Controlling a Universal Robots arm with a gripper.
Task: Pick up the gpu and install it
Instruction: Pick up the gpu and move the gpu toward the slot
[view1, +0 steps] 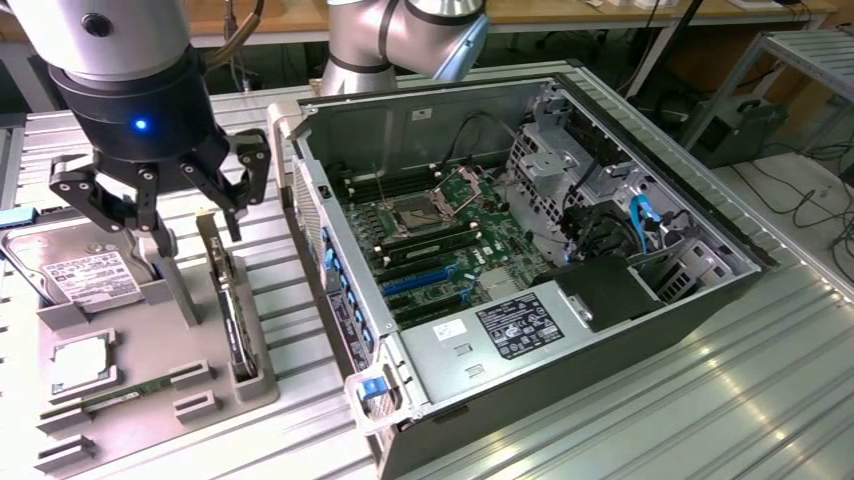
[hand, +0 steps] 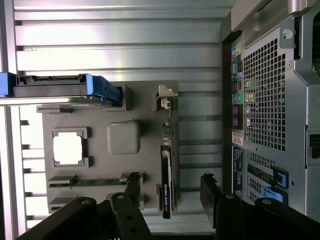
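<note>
- Your gripper (view1: 198, 235) hangs with its jaws spread wide and nothing between them. In the wrist view its two fingertips stand one on each side of the gpu (hand: 166, 185), apart from it.
- The gpu (view1: 227, 300) stands on its edge in a slot of the grey fixture tray (view1: 160, 345), directly under the gripper. So the pick has not begun, and both the lift and the install are left to do.
- The same tray holds a hard drive (view1: 87, 275) upright in its bracket, a square processor (view1: 80, 362) lying flat in a frame, and a thin memory stick (view1: 127, 392) in its slot near the tray's front edge.
- Beyond the tray, on the exterior view's right, the computer case (view1: 400, 100) lies open on its side. You can see the motherboard inside, and its blue expansion slots (view1: 420, 280) look bare, with no card seated.
</note>
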